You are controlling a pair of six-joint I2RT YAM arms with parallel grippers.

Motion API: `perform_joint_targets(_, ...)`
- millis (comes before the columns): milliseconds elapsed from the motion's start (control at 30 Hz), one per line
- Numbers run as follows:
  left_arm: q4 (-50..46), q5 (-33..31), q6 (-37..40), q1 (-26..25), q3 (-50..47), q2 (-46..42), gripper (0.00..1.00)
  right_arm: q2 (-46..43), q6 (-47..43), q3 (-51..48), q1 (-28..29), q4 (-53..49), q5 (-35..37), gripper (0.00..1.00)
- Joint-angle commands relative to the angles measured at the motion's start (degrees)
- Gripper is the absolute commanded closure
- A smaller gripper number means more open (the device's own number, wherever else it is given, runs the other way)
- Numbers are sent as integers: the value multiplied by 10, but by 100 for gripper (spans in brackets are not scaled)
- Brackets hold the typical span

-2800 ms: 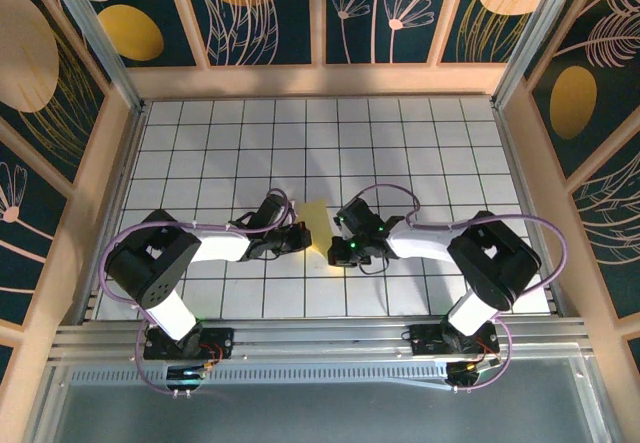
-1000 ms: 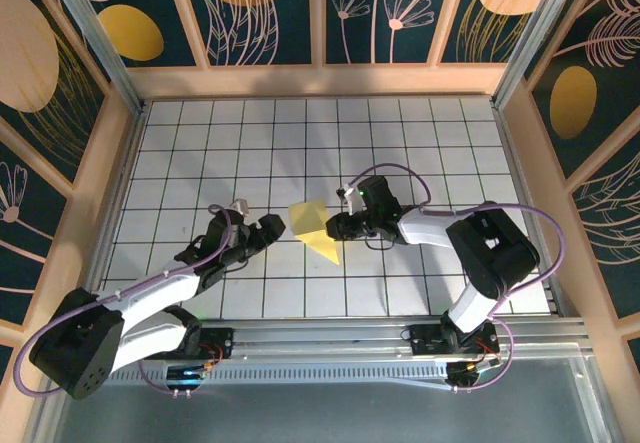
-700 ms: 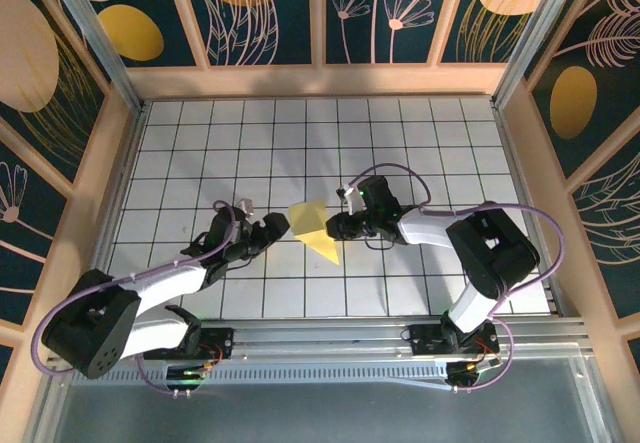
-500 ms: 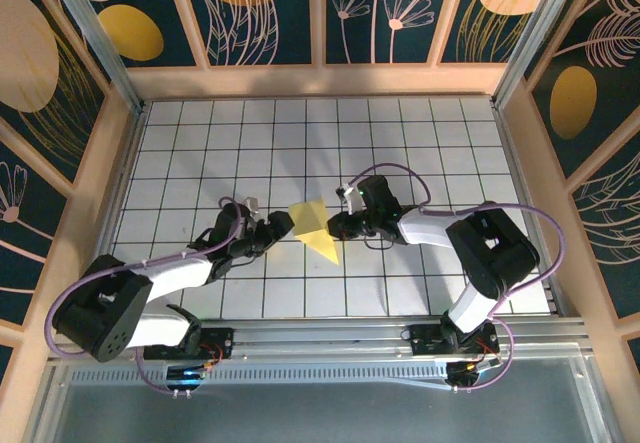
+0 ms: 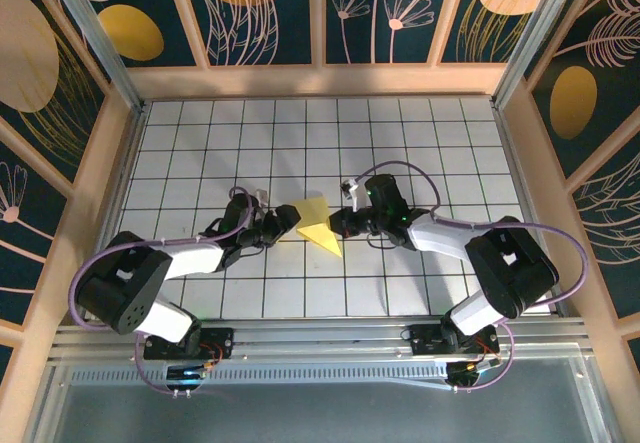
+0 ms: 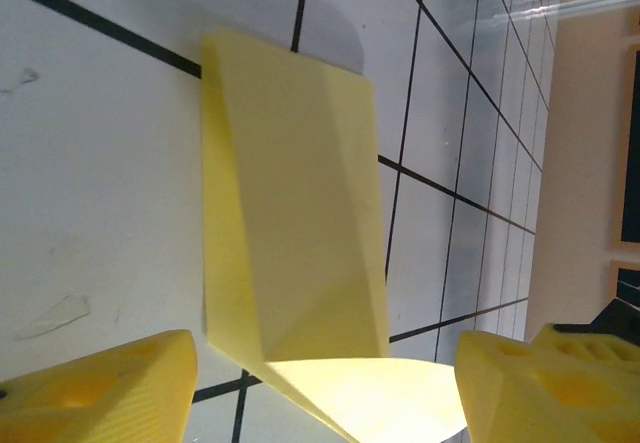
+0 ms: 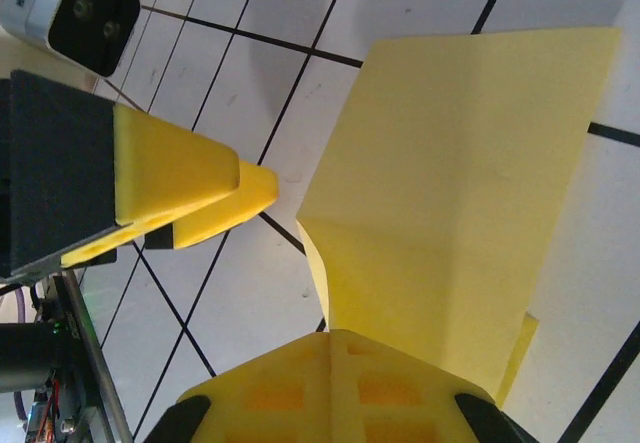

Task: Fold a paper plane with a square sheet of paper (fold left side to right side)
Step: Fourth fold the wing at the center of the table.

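Observation:
The square sheet of paper (image 5: pixel 315 225) is bright yellow, folded and creased, with one flap raised off the white grid table (image 5: pixel 400 143). My right gripper (image 5: pixel 341 222) is at its right edge, shut on the paper (image 7: pixel 460 183), whose near edge runs in between the closed fingertips (image 7: pixel 340 348). My left gripper (image 5: pixel 287 225) is at the sheet's left edge and open. In the left wrist view the folded paper (image 6: pixel 300 223) rises between the two wide-apart fingers (image 6: pixel 110 388), with no contact visible. The left gripper's fingers (image 7: pixel 190 188) also appear in the right wrist view, beside the sheet.
Wooden walls (image 5: pixel 320 81) with dark floral panels close in the table on three sides. An aluminium rail (image 5: pixel 320 338) runs along the near edge by the arm bases. Both forearms lie low over the table, converging on the middle.
My left arm has swung in from the lower left until its open gripper reaches the paper's left edge. The right gripper keeps hold; the sheet has shifted slightly right and higher.

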Motion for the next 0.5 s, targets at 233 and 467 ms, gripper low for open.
perform_joint_targets(233, 55, 25, -11, 4, 33, 65, 33, -26, 13, -21, 2, 18, -4, 100)
perform_joint_targets(467, 73, 38, -13, 4, 45, 95, 38, -34, 16, -24, 2, 20, -1, 100)
